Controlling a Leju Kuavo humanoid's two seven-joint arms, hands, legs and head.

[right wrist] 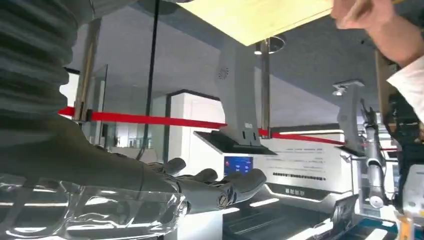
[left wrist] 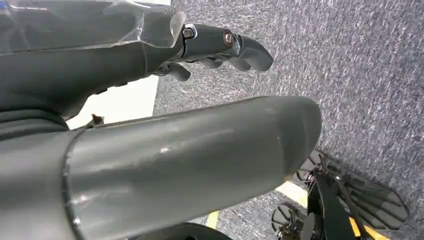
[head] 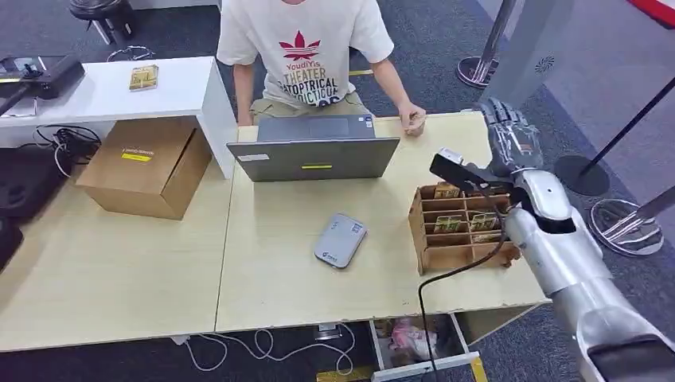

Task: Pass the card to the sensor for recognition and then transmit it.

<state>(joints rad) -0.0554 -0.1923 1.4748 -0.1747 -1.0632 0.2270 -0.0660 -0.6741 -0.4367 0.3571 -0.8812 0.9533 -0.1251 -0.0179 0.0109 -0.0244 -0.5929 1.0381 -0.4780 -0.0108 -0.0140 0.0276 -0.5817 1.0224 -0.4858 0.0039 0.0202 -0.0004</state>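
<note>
Raised beyond the far right corner of the wooden card rack (head: 460,225), the right hand (head: 512,137) is seen with fingers (right wrist: 235,184) extended, close together and holding nothing. Cards (head: 448,224) are glimpsed in the rack's compartments, partly hidden behind the right forearm. The grey sensor (head: 340,239) lies left of the rack. The left hand (left wrist: 220,47) hangs over carpet, its fingers slightly curled and empty, the rear ones largely hidden by the nearest.
</note>
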